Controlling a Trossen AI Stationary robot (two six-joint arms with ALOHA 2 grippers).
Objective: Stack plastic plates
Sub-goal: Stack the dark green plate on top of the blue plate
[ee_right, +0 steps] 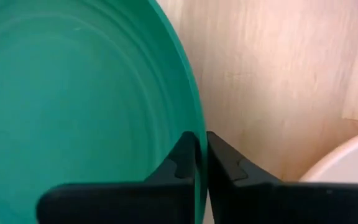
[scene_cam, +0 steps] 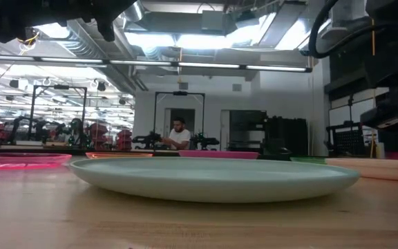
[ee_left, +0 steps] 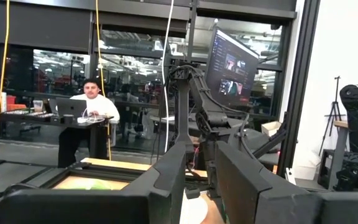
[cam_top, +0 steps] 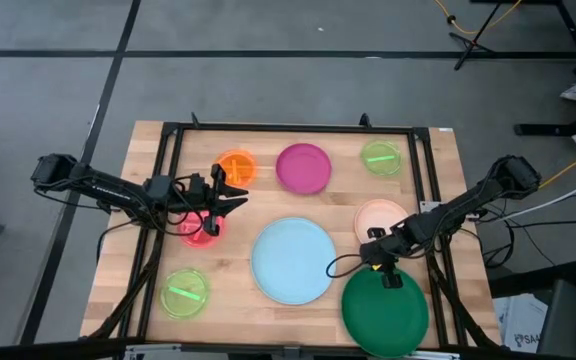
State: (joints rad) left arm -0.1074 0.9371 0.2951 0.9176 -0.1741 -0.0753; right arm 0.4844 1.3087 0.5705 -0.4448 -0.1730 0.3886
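The dark green plate (cam_top: 385, 310), at the surface's (cam_top: 128, 220) near right corner, is clamped at its rim by the right pincer (ee_right: 200, 163). The thin edge grip could slip if the plate is lifted fast. The left pincer (cam_top: 230, 190) is held partly open beside the orange plate (cam_top: 236, 166).

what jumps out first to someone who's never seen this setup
Bright plates dot the wooden table, with the big light blue plate in the middle. At the near right edge the right pincer grips the dark green plate by its rim, while the left pincer hangs open between the orange plate and pink-red plate.
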